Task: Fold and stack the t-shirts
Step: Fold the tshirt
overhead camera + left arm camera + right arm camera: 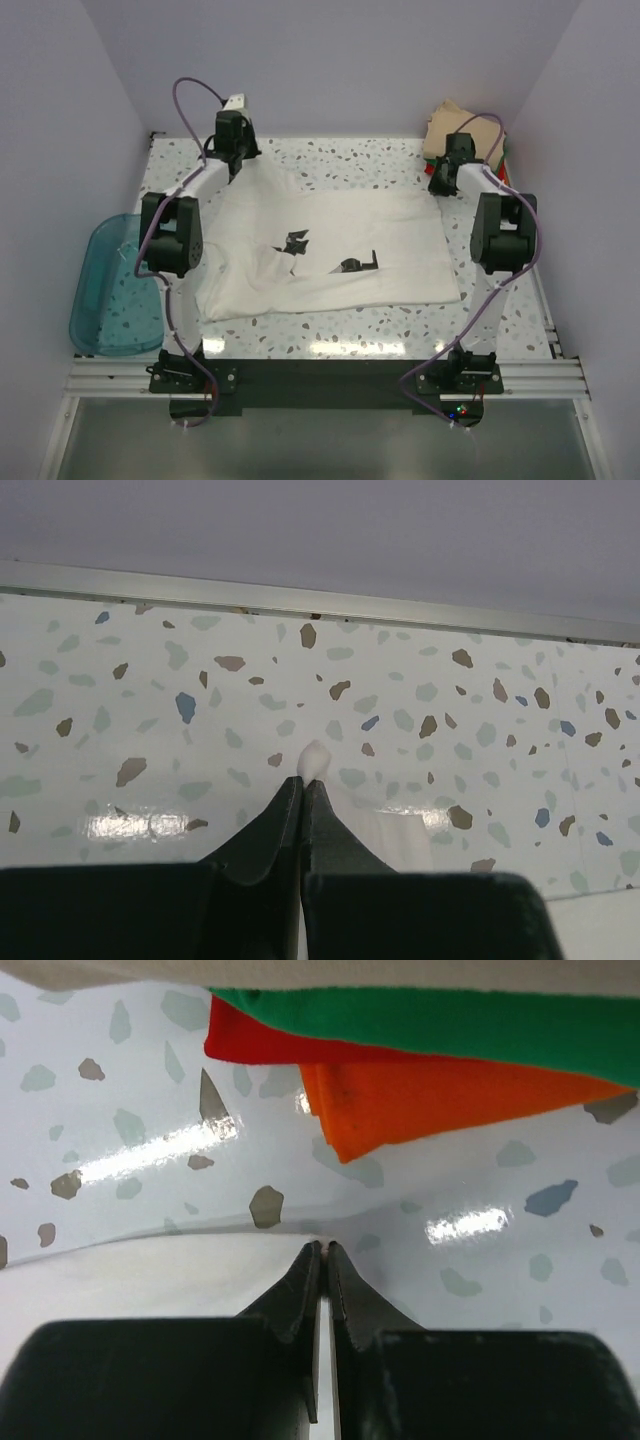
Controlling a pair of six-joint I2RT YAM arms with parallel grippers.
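Here the left gripper (304,778) is clenched on a small tuft of the white t-shirt (340,235); the tuft pokes out just past its fingertips above the speckled table (200,680), and the rest of the shirt spreads flat behind it, toward the right gripper (322,1247). That gripper is pinched shut on the shirt's edge too, with white cloth under and left of its fingers. The folded green tee (450,1015) and orange-red tee (440,1100) lie stacked ahead of its tips, not touching them.
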